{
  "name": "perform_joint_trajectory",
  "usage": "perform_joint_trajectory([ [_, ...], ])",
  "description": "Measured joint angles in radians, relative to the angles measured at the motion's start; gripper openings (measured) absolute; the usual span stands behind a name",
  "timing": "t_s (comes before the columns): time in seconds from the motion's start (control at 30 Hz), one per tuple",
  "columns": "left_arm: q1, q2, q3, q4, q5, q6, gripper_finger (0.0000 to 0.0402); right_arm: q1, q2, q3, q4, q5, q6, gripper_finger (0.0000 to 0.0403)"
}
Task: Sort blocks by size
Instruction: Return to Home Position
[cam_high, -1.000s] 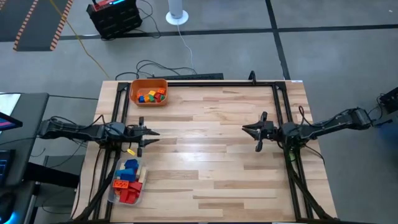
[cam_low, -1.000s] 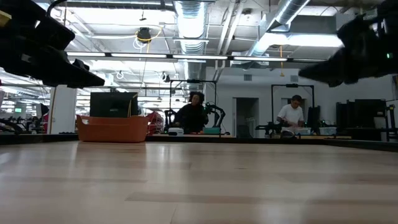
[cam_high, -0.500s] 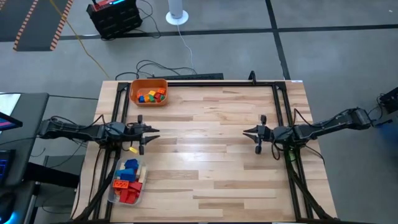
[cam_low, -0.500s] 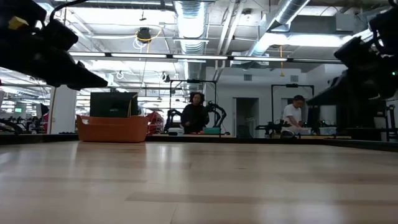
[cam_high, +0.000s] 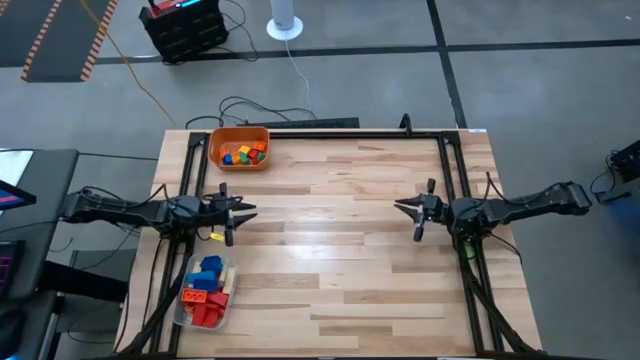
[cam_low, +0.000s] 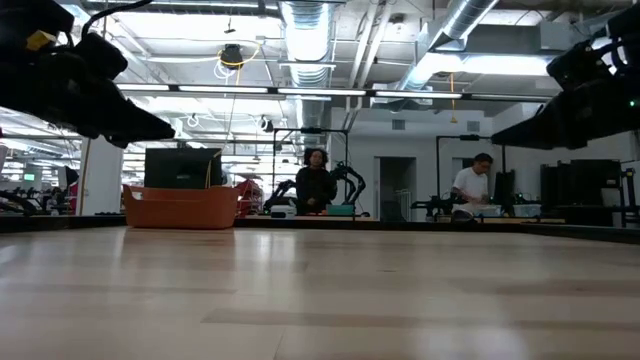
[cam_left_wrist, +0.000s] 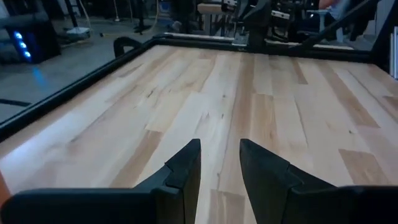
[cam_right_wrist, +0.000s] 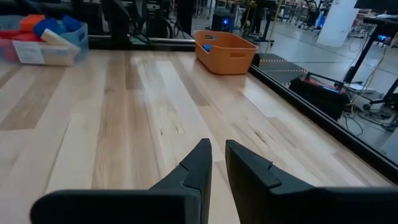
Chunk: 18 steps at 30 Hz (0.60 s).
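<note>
Left tool (cam_high: 246, 211): narrowly parted, empty; clear tub (cam_high: 204, 291) of longer blocks (cam_high: 208, 282) kept beside it.
Right tool (cam_high: 398, 208): narrowly parted, empty; orange bin (cam_high: 239, 147) lies well apart.

The table (cam_high: 340, 250) is pale wood in light and darker tan planks, framed by a black rail (cam_high: 340, 133). The orange bin (cam_high: 239, 146) holds small green, yellow, orange and blue blocks (cam_high: 243, 154). The clear plastic tub (cam_high: 203, 291) holds longer red, blue, orange and tan blocks (cam_high: 206, 295). Both arms are dark. The floor (cam_high: 380, 60) is grey.
</note>
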Motion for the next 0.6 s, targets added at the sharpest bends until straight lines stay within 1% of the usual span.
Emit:
perform_joint_trajectory([
  [0.07, 0.000, -0.001, 0.000, -0.004, 0.000, 0.014, 0.0105, 0.000, 0.000, 0.003, -0.001, 0.000, 0.000, 0.0085],
  [0.23, 0.000, 0.000, 0.003, -0.040, 0.000, 0.122, 0.0105, 0.000, 0.001, 0.004, -0.008, 0.000, 0.000, 0.0085],
  [0.6, 0.000, 0.000, 0.004, -0.058, -0.001, 0.110, 0.0105, 0.000, 0.001, 0.008, -0.005, -0.002, 0.000, 0.0085],
])
